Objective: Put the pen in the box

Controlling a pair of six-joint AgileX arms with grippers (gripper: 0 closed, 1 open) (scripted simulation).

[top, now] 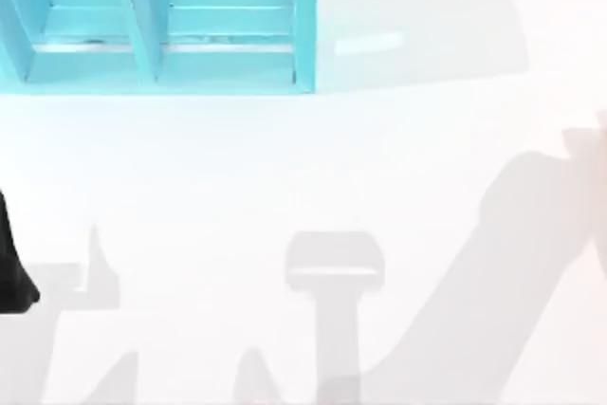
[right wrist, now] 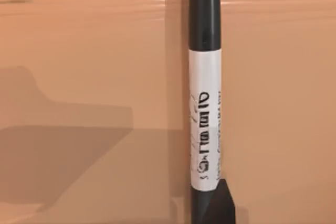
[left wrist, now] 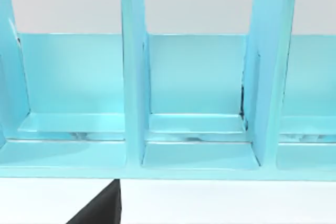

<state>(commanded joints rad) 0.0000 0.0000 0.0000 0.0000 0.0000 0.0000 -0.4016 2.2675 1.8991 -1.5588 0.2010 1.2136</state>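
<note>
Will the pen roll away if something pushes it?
Probably. The pen looks round and smooth, so a sideways nudge could roll it. It looks straight and stiff, so it likely won't bend. Being so thin, it is probably light and may slip between fingers.

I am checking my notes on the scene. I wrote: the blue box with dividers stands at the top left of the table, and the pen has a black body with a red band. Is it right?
Not quite. The pen has a black body, but its band is white with small dark print, not red; the right wrist view shows this. The rest holds: the blue box with dividers stands at the top left of the table in the top view.
</note>
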